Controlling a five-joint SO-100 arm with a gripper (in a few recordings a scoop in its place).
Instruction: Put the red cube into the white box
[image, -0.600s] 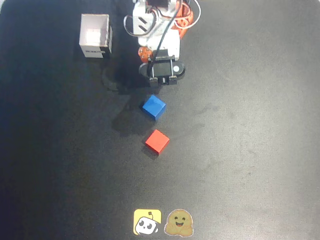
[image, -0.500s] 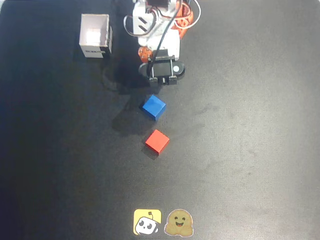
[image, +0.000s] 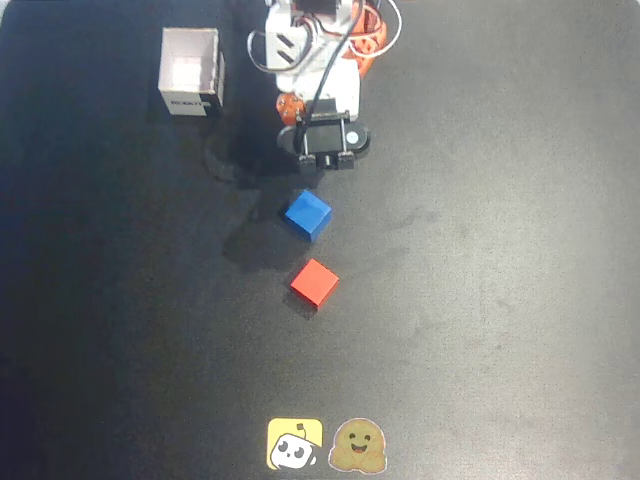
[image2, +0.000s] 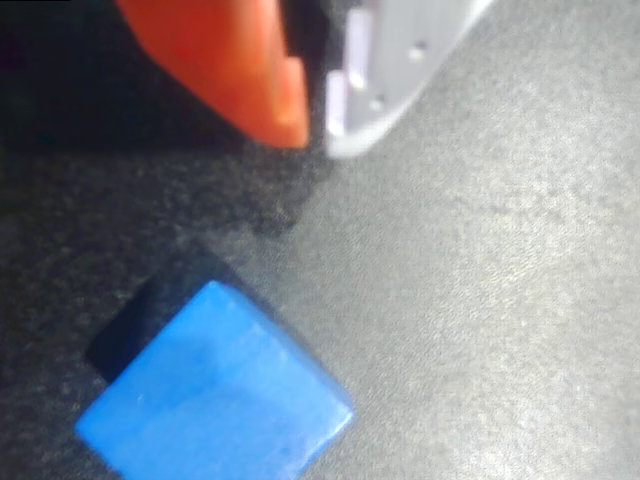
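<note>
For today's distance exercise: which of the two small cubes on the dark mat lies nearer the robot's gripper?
The small blue cube: it lies just below the gripper, while the small red cube sits farther down.

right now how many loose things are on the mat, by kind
cubes: 2, the red cube and the blue cube
boxes: 1, the white box
stickers: 2, a yellow one and a brown one
total: 5
</note>
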